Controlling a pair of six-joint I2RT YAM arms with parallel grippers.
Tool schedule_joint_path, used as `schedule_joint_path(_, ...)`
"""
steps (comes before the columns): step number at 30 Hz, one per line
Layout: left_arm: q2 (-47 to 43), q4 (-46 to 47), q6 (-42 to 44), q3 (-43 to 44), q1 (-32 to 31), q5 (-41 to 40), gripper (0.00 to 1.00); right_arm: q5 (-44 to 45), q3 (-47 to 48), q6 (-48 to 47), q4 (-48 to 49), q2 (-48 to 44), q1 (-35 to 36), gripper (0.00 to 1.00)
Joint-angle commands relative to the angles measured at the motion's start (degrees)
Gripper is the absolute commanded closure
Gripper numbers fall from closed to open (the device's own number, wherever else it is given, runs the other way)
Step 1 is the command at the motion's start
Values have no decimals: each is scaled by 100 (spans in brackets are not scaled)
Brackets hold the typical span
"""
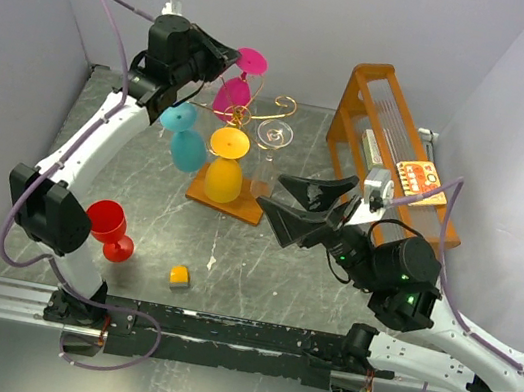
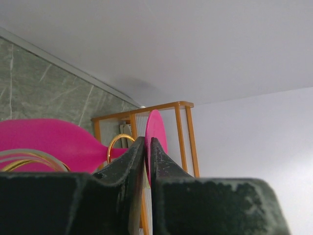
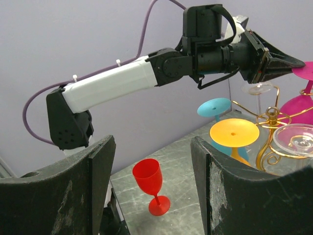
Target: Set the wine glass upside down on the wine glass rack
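Five wine glasses showed from above: four hung foot-up on the rack (image 1: 282, 108), their stems seemingly caught in its wire curls, and one red glass (image 1: 110, 225) stood on the tabletop (image 1: 260, 267). The left hand (image 2: 148, 142), nearly closed, pinched the foot of the pink glass (image 1: 235, 90) at the rack's back, probably to seat it. The right hand (image 1: 269, 204) hovered wide open and empty.

Wine glass rack (image 1: 239, 113) stood centre-back with glasses (image 1: 226, 164) hung on it, slatted frame (image 1: 378, 115) to its right, upright glass (image 1: 109, 227) front-left, small block (image 1: 180, 277) before it.
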Motion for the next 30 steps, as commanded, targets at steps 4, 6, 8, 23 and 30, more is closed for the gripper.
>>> schedule_joint_path(4, -306, -219, 268, 40, -43, -357, 77, 30, -41, 0, 91, -8, -8, 37)
schedule_joint_path(6, -316, -318, 306, 52, -43, -423, 75, 35, -36, 4, 96, 4, -11, 37)
schedule_joint_path(8, -335, -286, 309, 4, -43, -362, 74, 40, -37, 7, 113, 20, -5, 37)
schedule_joint_path(23, -556, -322, 807, 154, -43, -290, 69, 135, 45, 113, 34, 128, -4, 37)
schedule_joint_path(30, -999, -548, 1538, 295, -41, -228, 59, 235, 93, 268, -71, 227, -7, 38)
